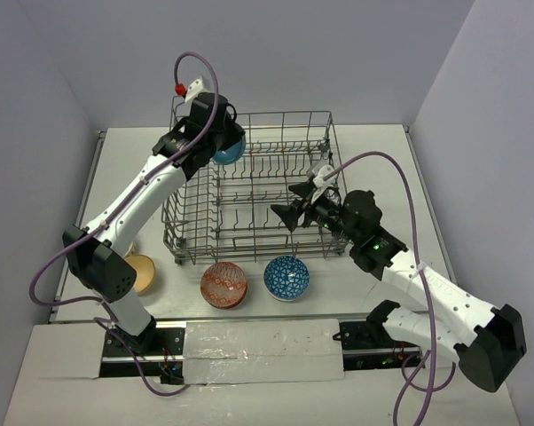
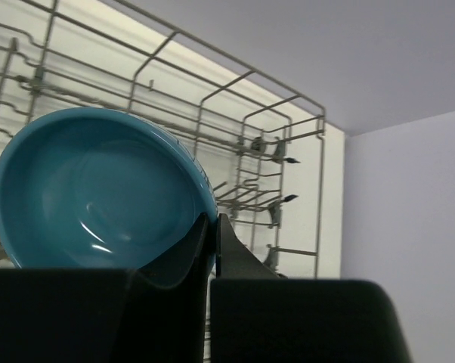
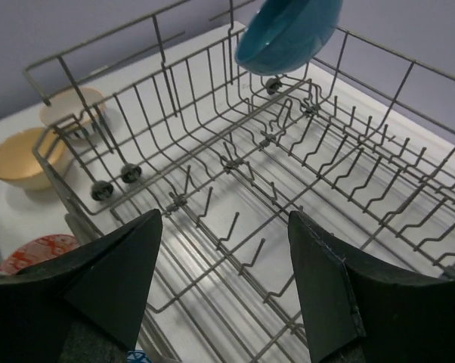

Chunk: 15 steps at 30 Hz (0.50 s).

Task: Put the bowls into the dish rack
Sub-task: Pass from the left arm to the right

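Observation:
The dish rack is a large grey wire basket in the middle of the table. My left gripper is shut on the rim of a teal bowl and holds it tilted over the rack's far left corner. In the left wrist view the bowl fills the left side, its rim pinched in that gripper. My right gripper hangs open over the rack's near right part. Between its fingers only rack tines show, and the teal bowl hangs at the top.
On the table in front of the rack sit a red patterned bowl and a blue patterned bowl. A tan bowl lies near the left arm. The right wrist view shows it beside a paler bowl.

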Available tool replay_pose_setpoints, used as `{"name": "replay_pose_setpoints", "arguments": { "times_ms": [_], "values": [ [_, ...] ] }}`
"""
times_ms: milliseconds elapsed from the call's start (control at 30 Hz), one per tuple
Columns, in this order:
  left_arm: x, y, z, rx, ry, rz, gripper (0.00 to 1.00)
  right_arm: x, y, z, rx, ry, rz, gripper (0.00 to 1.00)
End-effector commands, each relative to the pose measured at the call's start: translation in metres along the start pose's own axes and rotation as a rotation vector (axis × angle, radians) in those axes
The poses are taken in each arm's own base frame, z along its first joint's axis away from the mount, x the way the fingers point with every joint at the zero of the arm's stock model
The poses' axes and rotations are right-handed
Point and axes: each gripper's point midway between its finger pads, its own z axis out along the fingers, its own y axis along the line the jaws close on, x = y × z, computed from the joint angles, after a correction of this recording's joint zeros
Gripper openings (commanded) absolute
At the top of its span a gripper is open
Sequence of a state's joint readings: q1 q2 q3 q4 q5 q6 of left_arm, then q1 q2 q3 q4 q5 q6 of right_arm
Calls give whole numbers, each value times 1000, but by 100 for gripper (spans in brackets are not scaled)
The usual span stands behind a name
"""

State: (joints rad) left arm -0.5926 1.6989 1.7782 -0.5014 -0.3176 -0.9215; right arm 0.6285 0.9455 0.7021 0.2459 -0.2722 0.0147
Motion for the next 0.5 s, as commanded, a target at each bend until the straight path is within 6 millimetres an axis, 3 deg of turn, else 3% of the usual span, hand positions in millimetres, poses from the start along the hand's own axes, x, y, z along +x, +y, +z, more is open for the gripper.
{"name": "replay_pose_setpoints", "arguments": {
  "times_ms": [0, 33, 67, 133, 233, 467],
  "values": [
    [-8, -4, -14, 30, 43, 50, 0, -5, -11, 5, 73, 10, -174, 74],
    [-7, -3, -13, 20, 56, 63, 0, 3, -3, 7, 66, 45, -188, 74],
    [-5, -1, -12, 9, 63, 72, 0, 5, -9, 7, 111, 65, -227, 74],
    [-3, 2, -11, -5, 76, 86, 0, 14, 3, 13, 107, 113, -264, 74],
    [4, 2, -6, -2, 102, 96, 0, 24, 3, 20, 155, 187, -343, 73],
    [16, 3, 1, -13, 157, 151, 0, 6, 26, 25, 122, 173, -423, 73]
  ]
}}
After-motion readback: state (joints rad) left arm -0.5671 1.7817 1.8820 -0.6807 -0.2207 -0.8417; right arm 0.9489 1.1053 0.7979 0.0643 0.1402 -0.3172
